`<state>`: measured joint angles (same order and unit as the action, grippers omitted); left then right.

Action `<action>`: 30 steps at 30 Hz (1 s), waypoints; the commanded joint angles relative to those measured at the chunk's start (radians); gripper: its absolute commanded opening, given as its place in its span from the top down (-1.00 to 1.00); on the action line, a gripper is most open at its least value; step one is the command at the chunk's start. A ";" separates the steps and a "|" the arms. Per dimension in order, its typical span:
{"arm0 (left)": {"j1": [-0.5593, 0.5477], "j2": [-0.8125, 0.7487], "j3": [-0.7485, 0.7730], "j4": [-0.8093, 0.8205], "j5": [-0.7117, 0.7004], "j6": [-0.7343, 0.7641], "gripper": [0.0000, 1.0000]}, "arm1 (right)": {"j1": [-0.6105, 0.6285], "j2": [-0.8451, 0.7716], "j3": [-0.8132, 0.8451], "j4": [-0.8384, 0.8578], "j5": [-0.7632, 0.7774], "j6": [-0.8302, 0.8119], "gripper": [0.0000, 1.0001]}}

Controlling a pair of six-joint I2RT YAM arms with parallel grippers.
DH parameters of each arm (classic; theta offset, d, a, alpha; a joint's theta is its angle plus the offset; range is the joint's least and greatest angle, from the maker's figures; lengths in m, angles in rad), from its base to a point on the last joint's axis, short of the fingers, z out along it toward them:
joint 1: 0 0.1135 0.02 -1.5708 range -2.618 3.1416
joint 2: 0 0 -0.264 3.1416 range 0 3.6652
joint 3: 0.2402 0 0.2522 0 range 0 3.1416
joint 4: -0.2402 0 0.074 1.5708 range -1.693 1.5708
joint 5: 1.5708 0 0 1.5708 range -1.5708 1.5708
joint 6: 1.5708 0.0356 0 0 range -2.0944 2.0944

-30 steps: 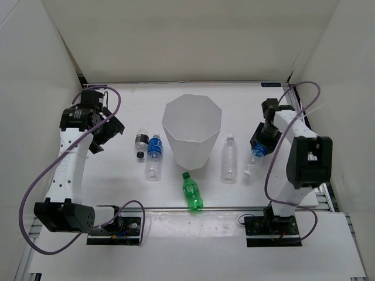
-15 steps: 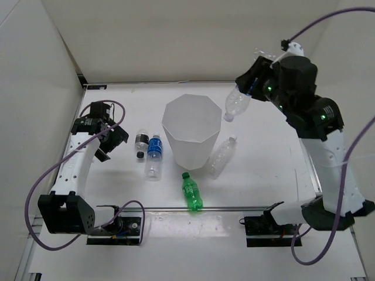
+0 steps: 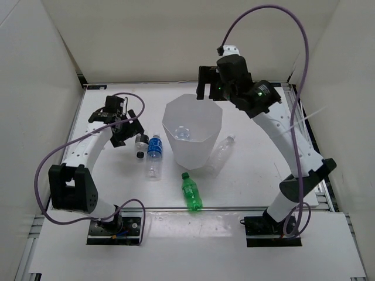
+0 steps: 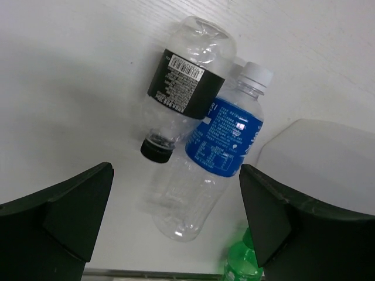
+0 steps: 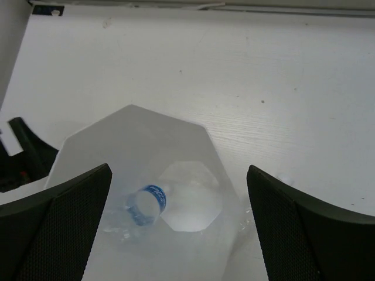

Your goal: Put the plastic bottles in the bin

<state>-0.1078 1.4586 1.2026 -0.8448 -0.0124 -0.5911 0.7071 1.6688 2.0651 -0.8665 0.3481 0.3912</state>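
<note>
The white many-sided bin (image 3: 202, 151) stands mid-table with a blue-labelled clear bottle (image 3: 183, 131) lying inside it, also seen from above in the right wrist view (image 5: 143, 205). My right gripper (image 3: 210, 89) hangs open and empty over the bin's (image 5: 132, 111) far rim. Left of the bin lie a black-labelled, black-capped bottle (image 3: 141, 140) and a blue-labelled one (image 3: 154, 153). My left gripper (image 3: 125, 125) stands open just left of them and holds nothing; its view shows both, black-labelled (image 4: 186, 88) and blue-labelled (image 4: 225, 137). A green bottle (image 3: 192, 192) lies in front of the bin, a clear bottle (image 3: 221, 153) to its right.
White walls close in the table at the back and on both sides. The right arm's purple cable (image 3: 275, 12) loops high above the table. A metal rail (image 3: 222, 208) runs along the near edge, with both arm bases in front of it.
My right arm swung up from the table's right side to over the bin, opened, and its bottle dropped in. The clear bottle right of the bin tilted. My left gripper moved closer to the black-labelled bottle.
</note>
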 commanded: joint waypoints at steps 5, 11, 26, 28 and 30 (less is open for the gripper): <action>-0.038 0.106 -0.070 0.142 0.000 0.106 -1.00 | -0.003 -0.170 0.049 -0.072 0.032 -0.025 -0.99; -0.038 0.242 -0.055 0.199 -0.049 0.125 -1.00 | -0.003 -0.210 0.041 -0.109 -0.011 -0.037 -0.99; -0.029 0.313 0.009 0.190 -0.078 0.134 0.21 | -0.003 -0.192 0.050 -0.134 -0.031 -0.055 -0.99; -0.029 0.251 0.037 0.153 -0.113 0.106 0.33 | -0.003 -0.192 0.050 -0.134 -0.031 -0.045 -0.99; -0.029 0.186 0.083 0.061 -0.135 0.052 0.44 | -0.003 -0.192 0.050 -0.134 -0.031 -0.031 -0.99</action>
<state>-0.1394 1.7943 1.2106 -0.7048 -0.0944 -0.4828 0.7063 1.4769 2.1036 -1.0008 0.3260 0.3592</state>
